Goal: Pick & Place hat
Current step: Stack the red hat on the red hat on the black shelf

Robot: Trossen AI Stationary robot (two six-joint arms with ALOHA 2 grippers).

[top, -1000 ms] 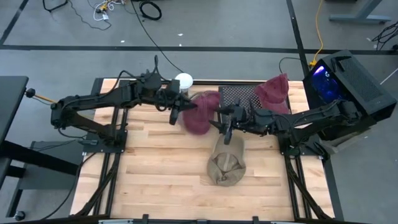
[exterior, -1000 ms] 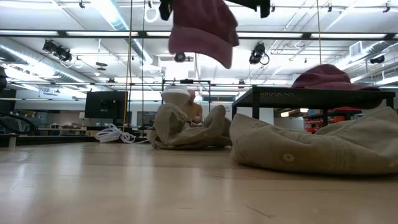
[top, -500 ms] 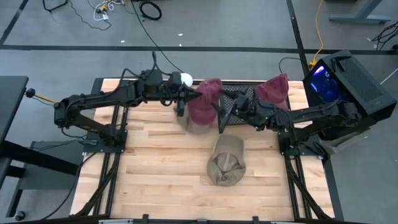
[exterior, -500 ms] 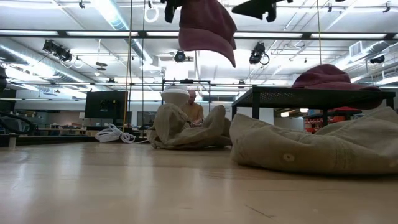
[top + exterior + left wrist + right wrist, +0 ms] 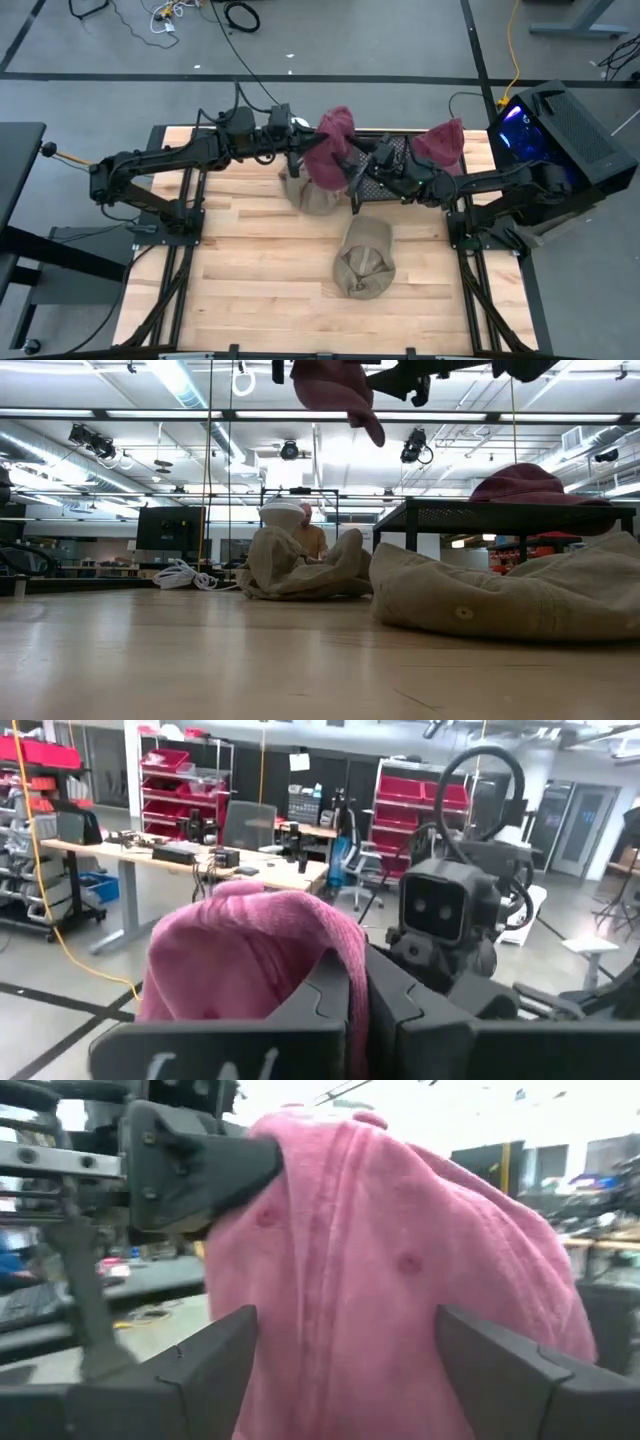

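A pink fleece hat (image 5: 330, 148) hangs in the air above the table's far middle, held by my left gripper (image 5: 303, 152), which is shut on it. In the low view the hat (image 5: 335, 385) is at the very top. My right gripper (image 5: 352, 180) is open just beside the hat, on its right and near side. In the right wrist view its two fingers stand on either side of the hat (image 5: 400, 1260); I see no touch. A second, maroon hat (image 5: 440, 143) rests on a black mesh rack (image 5: 385, 150). My left gripper pinches an edge of the pink hat (image 5: 262, 1180) between its shut fingers (image 5: 215, 1165). They come roughly level from the table's left. The hat is lifted clear of the table and drapes slack over and beyond the fingertips (image 5: 345, 990).
A tan hat (image 5: 312, 197) lies on the table below the held hat, and another tan hat (image 5: 365, 262) lies nearer the front. The black rack (image 5: 500, 510) stands at the far right. The wooden table (image 5: 250, 280) is bare at the left and front.
My left gripper has carried the pink hat up and toward the table's far edge, tipping from pointing down to about level. The hat has risen with it. My right gripper has moved toward the far edge, up to the hat.
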